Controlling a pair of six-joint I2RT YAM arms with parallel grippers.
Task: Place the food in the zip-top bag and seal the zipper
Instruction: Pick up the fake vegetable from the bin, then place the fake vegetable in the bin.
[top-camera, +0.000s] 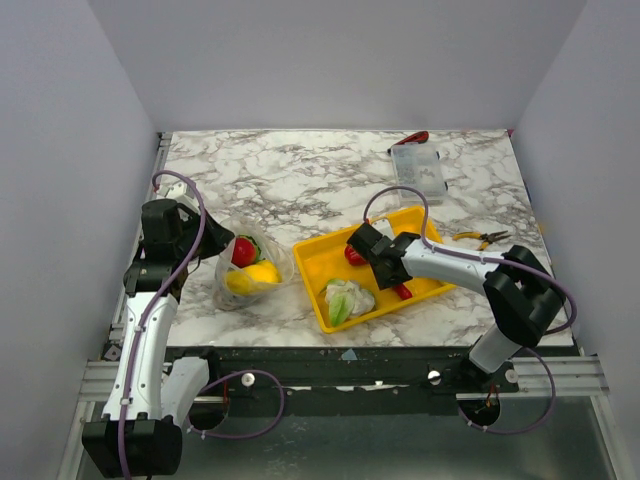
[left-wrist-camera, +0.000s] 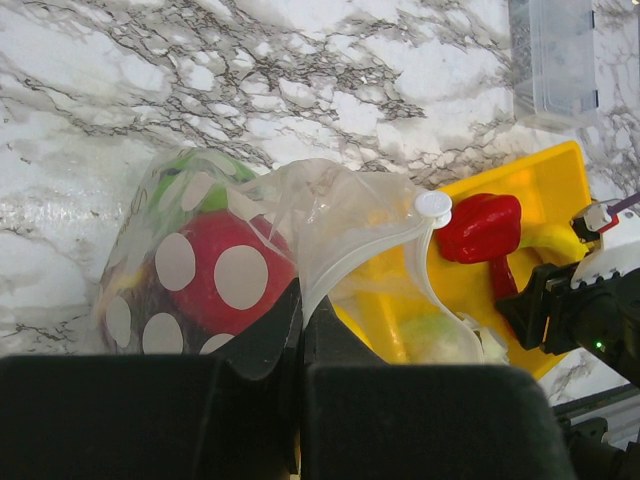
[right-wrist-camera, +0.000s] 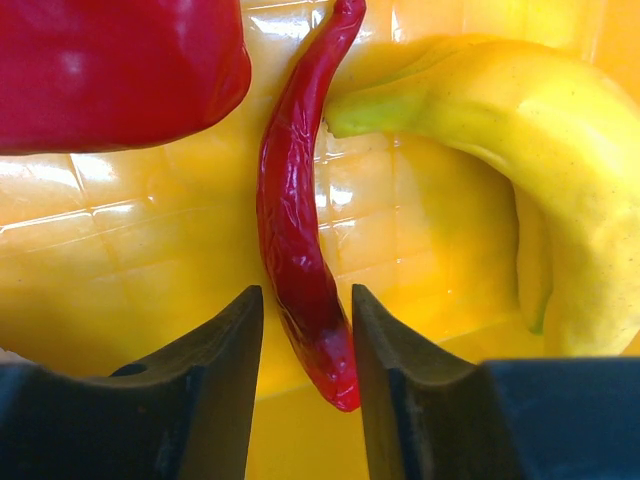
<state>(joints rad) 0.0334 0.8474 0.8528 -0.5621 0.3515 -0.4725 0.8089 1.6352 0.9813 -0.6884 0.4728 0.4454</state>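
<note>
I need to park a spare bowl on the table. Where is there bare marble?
Widest bare marble: the far middle, bordered by the zip-top bag, the yellow tray and the clear box. The gap between bag and tray is tight; pliers lie right of the tray.

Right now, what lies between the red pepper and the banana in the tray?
A red chili lies between pepper and banana on the tray, its tip inside the open right gripper; the right wrist view shows it.

Zip-top bag (top-camera: 226, 270) left of tray (top-camera: 314, 268)
</note>
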